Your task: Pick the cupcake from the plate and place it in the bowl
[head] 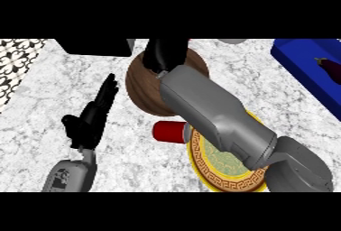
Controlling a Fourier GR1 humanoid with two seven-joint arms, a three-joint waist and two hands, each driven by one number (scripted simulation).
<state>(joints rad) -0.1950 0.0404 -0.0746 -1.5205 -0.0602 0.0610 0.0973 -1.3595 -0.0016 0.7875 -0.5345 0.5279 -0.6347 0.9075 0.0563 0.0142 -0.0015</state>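
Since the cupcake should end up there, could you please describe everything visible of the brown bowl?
The round brown wood-look bowl sits upright on the white marbled counter, behind the yellow plate with a patterned rim. The grey right forearm crosses over it, and the black right hand hangs above its middle, hiding most of the inside. Only its left side and far right edge show. Its contents cannot be seen.

Grey-white marble counter [266,76] w/ patterned tile strip [16,63] at left.

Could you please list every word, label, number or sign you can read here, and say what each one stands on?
No text can be read.
Left forearm: dark marks on its grey shell, too blurred to read.
Plate: only a gold key pattern round the rim, no lettering.
Red cup: no label shows.
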